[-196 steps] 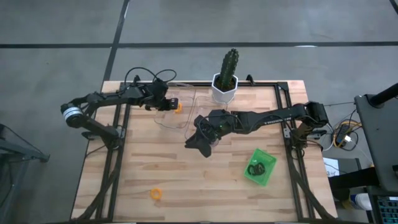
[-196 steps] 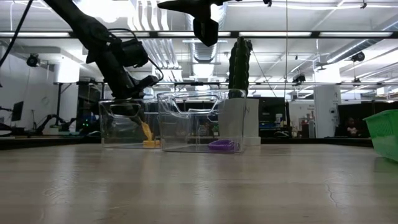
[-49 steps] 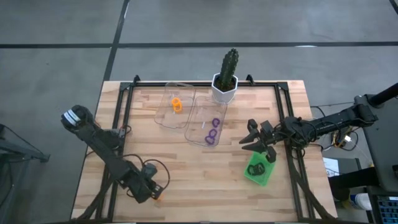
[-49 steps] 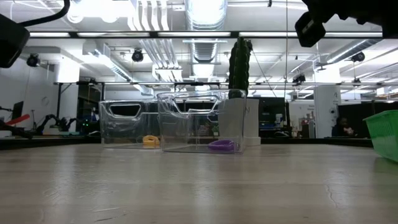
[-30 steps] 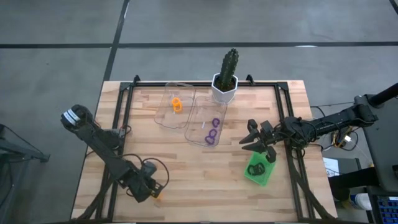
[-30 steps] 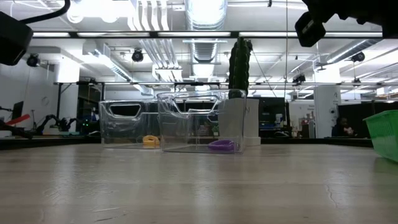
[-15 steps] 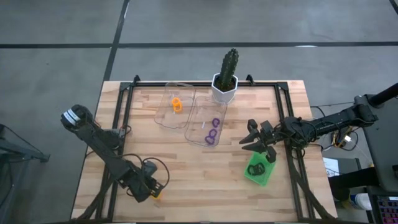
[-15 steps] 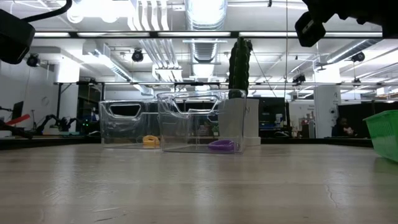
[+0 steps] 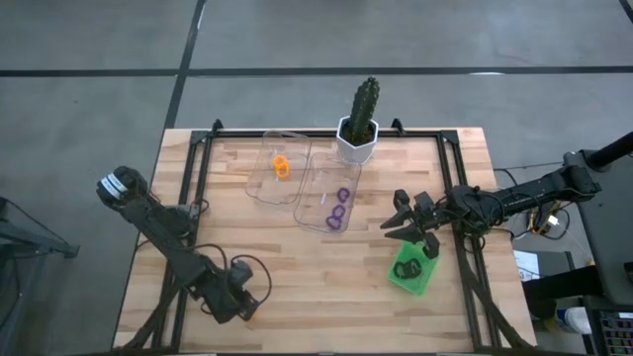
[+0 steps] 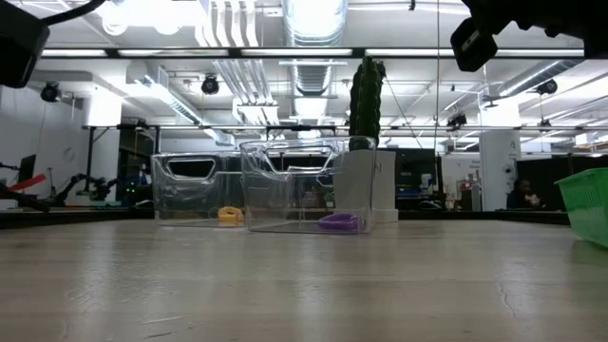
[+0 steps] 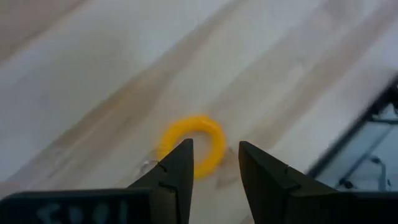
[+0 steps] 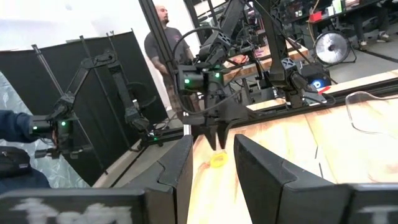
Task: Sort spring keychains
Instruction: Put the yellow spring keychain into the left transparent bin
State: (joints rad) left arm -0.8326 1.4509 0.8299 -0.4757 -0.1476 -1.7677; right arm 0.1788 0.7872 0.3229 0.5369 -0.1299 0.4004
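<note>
One orange spring keychain [image 11: 194, 144] lies flat on the wood near the table's near left corner. My left gripper [image 11: 214, 146] is open right above it, its fingertips on either side of the ring's edge. From the right wrist view the gripper [image 12: 214, 134] stands clear above the ring [image 12: 217, 160]. In the high view the gripper [image 9: 244, 305] hides it. Orange keychains [image 9: 281, 166] lie in one clear tray, purple ones [image 9: 336, 210] in the other, black ones [image 9: 406, 267] in the green tray [image 9: 423, 282]. My right gripper [image 9: 406, 235] waits open above the green tray's far edge.
The two clear trays [image 10: 195, 190] [image 10: 304, 185] stand at the far middle, beside a cactus in a white pot [image 9: 358, 129]. Bare wood lies between the trays and the near edge. A person [image 12: 163, 46] stands in the room beyond the table's left side.
My left gripper has moved from the clear trays toward the table's near edge, over the orange keychain, which showed beside it in the high view half a second ago and is now covered. The right arm has moved from over the table's middle to above the green tray.
</note>
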